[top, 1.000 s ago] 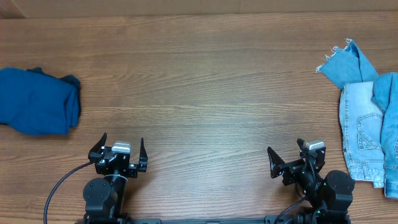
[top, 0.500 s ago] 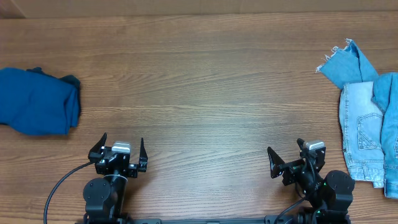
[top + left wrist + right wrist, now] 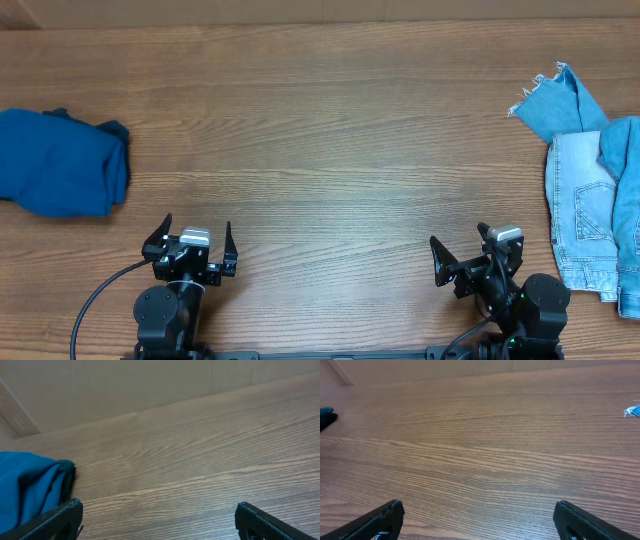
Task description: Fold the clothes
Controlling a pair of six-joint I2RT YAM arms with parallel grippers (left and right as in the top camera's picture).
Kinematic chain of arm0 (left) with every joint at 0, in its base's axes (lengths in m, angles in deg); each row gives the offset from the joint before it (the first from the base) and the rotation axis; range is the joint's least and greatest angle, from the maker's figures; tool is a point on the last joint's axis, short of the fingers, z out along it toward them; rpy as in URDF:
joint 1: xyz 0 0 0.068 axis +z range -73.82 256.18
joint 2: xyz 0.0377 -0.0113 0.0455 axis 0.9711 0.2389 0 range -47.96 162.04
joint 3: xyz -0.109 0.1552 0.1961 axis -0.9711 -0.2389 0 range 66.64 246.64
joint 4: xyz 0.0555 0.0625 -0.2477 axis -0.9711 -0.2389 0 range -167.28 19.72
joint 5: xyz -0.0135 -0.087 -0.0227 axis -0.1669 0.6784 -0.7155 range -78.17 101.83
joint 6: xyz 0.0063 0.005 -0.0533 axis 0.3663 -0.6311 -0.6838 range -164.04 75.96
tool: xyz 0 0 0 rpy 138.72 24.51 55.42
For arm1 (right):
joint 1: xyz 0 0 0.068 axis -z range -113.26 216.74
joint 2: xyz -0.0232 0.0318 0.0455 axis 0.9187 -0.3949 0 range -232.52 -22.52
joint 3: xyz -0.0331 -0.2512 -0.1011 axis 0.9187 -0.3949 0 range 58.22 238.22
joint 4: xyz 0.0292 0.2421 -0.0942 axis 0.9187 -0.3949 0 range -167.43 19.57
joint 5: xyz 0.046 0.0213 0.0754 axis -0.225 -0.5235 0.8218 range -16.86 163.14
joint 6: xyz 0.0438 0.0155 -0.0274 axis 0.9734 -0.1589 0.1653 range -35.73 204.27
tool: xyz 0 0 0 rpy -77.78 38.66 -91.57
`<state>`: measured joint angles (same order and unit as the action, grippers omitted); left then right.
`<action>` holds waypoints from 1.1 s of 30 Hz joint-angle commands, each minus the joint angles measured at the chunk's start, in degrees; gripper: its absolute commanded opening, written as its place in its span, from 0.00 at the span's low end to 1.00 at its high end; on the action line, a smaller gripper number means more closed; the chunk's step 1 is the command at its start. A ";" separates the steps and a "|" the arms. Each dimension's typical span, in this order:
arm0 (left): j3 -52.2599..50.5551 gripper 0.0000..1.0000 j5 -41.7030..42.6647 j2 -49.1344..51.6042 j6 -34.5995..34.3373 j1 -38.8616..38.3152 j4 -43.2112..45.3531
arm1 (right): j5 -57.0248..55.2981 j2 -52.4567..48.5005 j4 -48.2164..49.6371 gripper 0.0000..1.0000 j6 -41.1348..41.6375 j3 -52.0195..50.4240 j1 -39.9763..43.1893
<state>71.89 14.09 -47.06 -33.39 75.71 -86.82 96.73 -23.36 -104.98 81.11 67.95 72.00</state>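
The clothes lie in two places. Light-blue denim jeans (image 3: 585, 190) with a frayed hem are heaped at the table's right edge, a brighter blue piece (image 3: 625, 170) lying over them. A dark royal-blue garment (image 3: 60, 163) is bunched at the far left; its edge (image 3: 27, 487) shows in the left wrist view. My left gripper (image 3: 195, 240) rests at the front left, open and empty, with only bare wood between its fingers (image 3: 55, 520). At the front right my right gripper (image 3: 473, 252) is open and empty too. A frayed denim tip (image 3: 632, 411) peeks in at the right wrist view's edge.
The wooden table (image 3: 320, 130) runs between the two piles. A pale wall (image 3: 125, 382) stands behind its far edge. Both arm bases sit at the front edge, with a black cable (image 3: 95, 305) looping by the left one.
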 commanded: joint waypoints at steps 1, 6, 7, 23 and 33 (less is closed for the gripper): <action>-0.24 1.00 -0.79 -0.55 -0.59 -0.31 0.11 | 0.04 0.61 -0.02 1.00 0.22 -0.55 0.24; -0.24 1.00 -0.79 -0.55 -0.59 -0.31 0.11 | 0.04 0.61 -0.02 1.00 0.22 -0.55 0.22; -0.24 1.00 -0.79 -0.55 -0.59 -0.31 0.11 | 0.04 0.61 -0.02 1.00 0.22 -0.55 0.24; -0.24 1.00 -0.79 -0.52 -0.59 -0.37 0.11 | 0.04 0.61 -0.02 1.00 0.22 -0.55 0.24; -0.24 1.00 -0.98 -0.52 -0.17 -0.37 0.13 | 8.17 0.61 8.44 1.00 0.26 -0.57 -0.04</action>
<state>71.89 14.09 -47.06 -33.39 75.71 -86.82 97.21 -23.36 -99.32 81.13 67.45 71.95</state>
